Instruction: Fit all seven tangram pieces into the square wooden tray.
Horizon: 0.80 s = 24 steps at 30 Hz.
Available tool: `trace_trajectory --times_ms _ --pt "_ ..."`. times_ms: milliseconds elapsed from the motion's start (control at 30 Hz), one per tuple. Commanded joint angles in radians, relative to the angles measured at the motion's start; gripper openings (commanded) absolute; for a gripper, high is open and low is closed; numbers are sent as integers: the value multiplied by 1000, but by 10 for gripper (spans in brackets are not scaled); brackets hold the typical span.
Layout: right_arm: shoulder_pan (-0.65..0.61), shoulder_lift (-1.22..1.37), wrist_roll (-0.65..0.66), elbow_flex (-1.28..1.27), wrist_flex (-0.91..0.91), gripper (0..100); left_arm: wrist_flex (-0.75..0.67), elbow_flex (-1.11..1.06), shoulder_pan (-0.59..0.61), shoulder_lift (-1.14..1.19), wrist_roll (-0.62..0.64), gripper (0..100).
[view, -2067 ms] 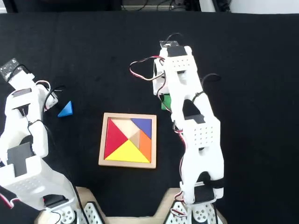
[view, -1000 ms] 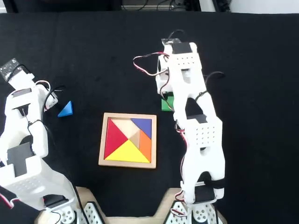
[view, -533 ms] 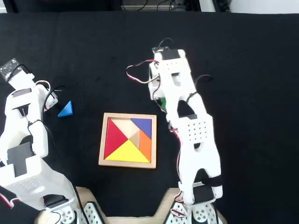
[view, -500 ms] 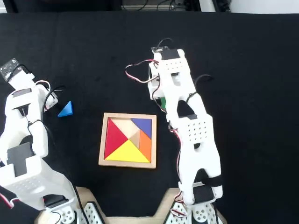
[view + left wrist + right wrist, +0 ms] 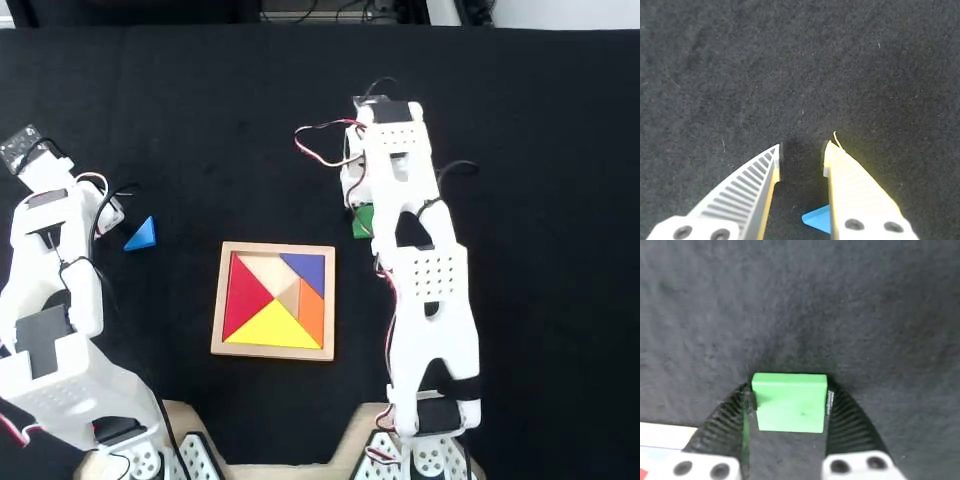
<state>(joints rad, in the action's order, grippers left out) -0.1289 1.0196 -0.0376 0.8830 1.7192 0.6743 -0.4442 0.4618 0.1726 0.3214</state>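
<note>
The square wooden tray lies mid-table and holds red, yellow, orange and blue pieces, with pale wood showing at its far side and centre. A green square piece sits between the fingers of my right gripper, which is shut on it. In the high view the green square is just beyond the tray's far right corner, half under the arm. A small blue triangle lies on the black cloth left of the tray. My left gripper stands open over the cloth, with the blue triangle beside it.
Black cloth covers the whole table. A corner of the tray shows at the edge of the right wrist view. The arm bases stand at the near edge.
The right arm swung left and then back right over the green square, and its gripper closed on it. The left arm and blue triangle have not moved.
</note>
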Motion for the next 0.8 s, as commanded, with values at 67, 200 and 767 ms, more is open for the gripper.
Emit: trace_trajectory --times_ms 67,200,767 --pt "-2 -76 40 18 44 11 -18 39 7 -6 3 151" --pt "-18 -208 40 -25 46 11 -18 39 7 -6 3 151" --pt "-387 -693 112 -745 -229 11 -40 42 87 -6 89 149"
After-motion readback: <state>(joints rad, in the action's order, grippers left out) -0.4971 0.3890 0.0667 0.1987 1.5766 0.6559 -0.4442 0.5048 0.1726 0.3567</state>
